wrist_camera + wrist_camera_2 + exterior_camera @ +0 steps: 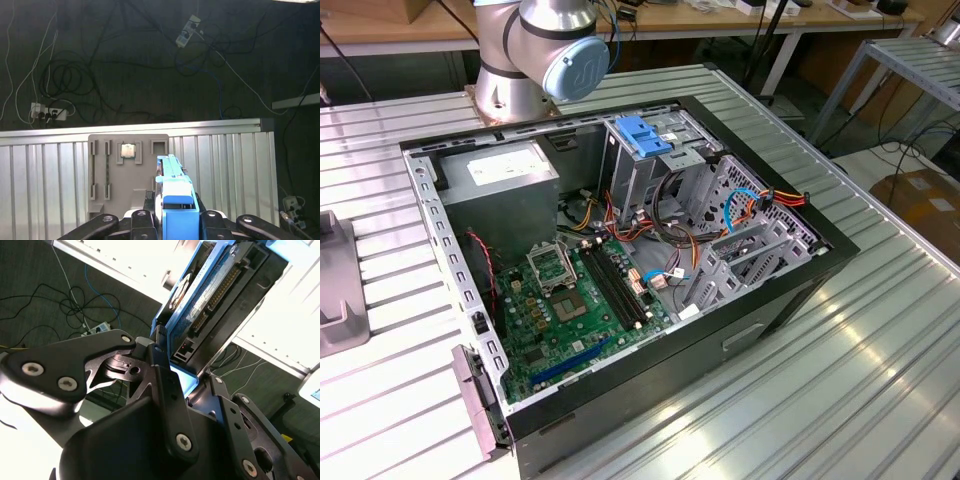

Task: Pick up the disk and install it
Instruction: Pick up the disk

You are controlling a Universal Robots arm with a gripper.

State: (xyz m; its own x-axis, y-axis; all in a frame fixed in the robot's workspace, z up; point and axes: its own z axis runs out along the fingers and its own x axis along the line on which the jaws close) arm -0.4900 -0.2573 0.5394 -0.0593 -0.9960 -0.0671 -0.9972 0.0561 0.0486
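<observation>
Your hand [172,365] clamps the disk [215,295] by one end; cables [775,197] at two o'clock in the case [840,250] could snag it.

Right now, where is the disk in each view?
Second wrist view: disk clamped in the gripper, connector pins facing the camera.
First wrist view: disk edge-on between the gripper's links, over the ribbed table.
Exterior view: open computer case on that ribbed table, the shared landmark.
</observation>
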